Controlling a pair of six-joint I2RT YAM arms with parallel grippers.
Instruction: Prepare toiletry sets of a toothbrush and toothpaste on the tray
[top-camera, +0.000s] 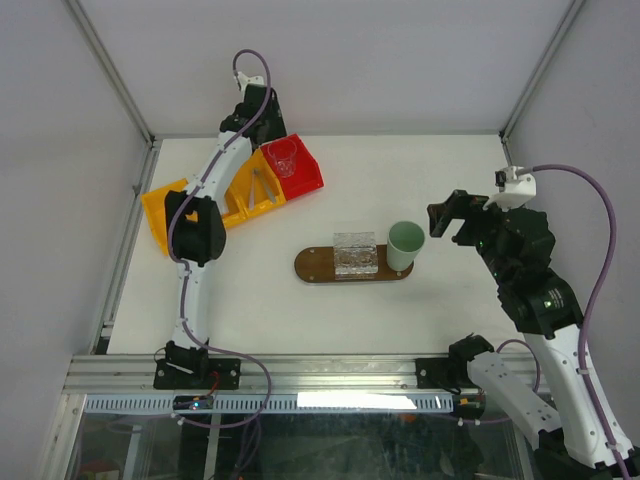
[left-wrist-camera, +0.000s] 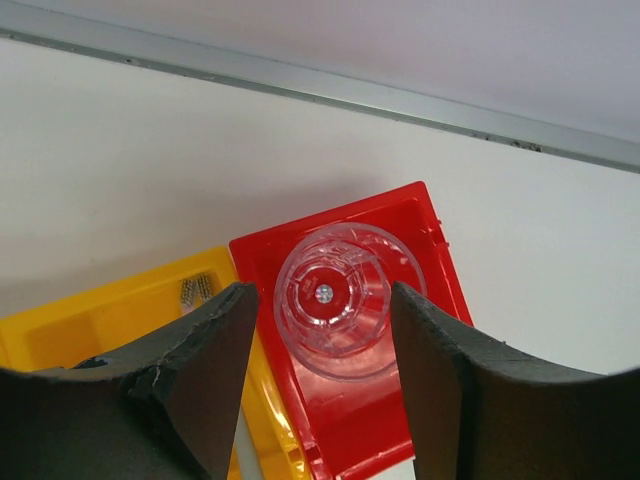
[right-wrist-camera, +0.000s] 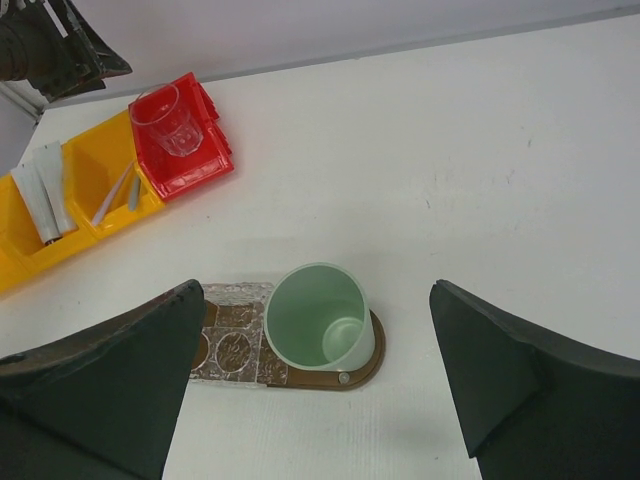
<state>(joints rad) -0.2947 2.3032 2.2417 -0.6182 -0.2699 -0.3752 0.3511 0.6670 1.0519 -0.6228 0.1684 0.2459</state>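
My left gripper (left-wrist-camera: 322, 300) is half open and closing, and my right gripper (right-wrist-camera: 318, 292) stands wide, both holding nothing. The tubes (right-wrist-camera: 38, 195) in the bin (right-wrist-camera: 85, 160) look soft and light, perhaps slippery, so I'd pinch one mid-body.

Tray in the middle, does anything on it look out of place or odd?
Nothing spilled or tipped. The tray holds only a mint-green cup and a clear patterned dish; the tubes and sticks lie in the yellow bin.
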